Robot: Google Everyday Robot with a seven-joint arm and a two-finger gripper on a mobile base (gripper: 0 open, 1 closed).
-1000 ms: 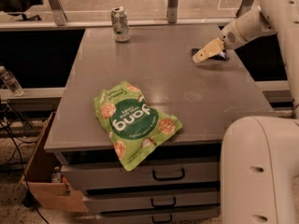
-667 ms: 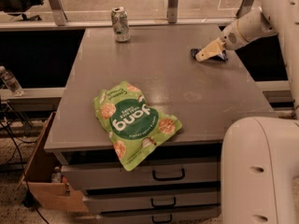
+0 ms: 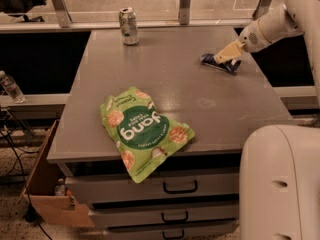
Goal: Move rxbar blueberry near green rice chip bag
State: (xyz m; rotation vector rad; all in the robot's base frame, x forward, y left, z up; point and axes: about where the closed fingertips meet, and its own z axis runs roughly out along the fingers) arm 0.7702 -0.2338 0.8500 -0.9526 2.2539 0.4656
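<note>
The rxbar blueberry is a small dark navy bar lying flat on the grey table, at its far right. My gripper comes in from the right on the white arm and sits right over the bar, covering its middle; both ends of the bar stick out. The green rice chip bag is a large lime-green pouch lying flat at the table's front left, with one corner hanging over the front edge. The bar and the bag are far apart.
A silver drink can stands at the table's back left. Drawers are below the table front. A cardboard box and a water bottle are at the left. My white base fills the bottom right.
The gripper has shifted slightly back to the right, and the dark bar's left end now shows beyond its tip. The bag and the can have not moved.
</note>
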